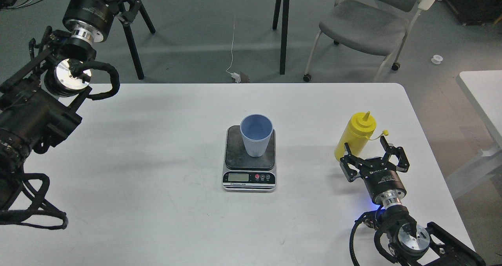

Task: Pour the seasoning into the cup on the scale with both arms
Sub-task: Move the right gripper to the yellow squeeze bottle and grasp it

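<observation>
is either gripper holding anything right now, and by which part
Nothing is held. The right gripper is open just short of the tall yellow plastic squeeze bottle; the left gripper is raised, empty.

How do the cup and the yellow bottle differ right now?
The cup is light blue, ribbed and open-topped; the bottle is yellow, smooth and ends in a pointed nozzle with its small cap hanging off on a tether. The cup stands on the scale; the bottle stands straight on the table, taller, with the right pincer open beside it. Both are upright.
</observation>
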Motion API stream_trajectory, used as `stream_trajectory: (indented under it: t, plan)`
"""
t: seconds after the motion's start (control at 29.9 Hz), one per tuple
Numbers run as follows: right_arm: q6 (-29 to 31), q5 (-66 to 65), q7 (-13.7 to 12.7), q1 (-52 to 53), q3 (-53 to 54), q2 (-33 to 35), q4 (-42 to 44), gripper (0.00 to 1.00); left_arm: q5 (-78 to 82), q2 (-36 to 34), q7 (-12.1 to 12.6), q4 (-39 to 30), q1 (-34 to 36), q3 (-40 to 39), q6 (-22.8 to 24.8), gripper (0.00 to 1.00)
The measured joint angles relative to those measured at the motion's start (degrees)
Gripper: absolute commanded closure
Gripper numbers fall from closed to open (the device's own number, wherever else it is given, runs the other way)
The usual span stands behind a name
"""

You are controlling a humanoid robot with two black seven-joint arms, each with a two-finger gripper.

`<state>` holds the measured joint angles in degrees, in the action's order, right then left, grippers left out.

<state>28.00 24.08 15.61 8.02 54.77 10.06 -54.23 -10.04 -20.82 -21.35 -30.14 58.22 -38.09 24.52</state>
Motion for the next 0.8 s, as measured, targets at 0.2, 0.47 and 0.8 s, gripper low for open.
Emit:
stream_trajectory:
  t: [0.2,0.47,0.8]
  plan:
    - [0.0,0.0,0.13,1.45,0.0,-1.87,3.45,0.01,0.02,-0.02,0.0,-0.24,-0.19,0.04,0.0,0.01]
    - [0.0,-0.07,0.25,3.9,-0.23,-4.85,6.61,0.05,0.02,0.07,-0.16,-0.28,-0.21,0.04,-0.14,0.01]
    - [0.0,-1.01,0.26,8.77,-0.86,-6.82,13.1,0.35,0.02,0.07,-0.37,-0.38,-0.66,0.02,-0.08,0.01]
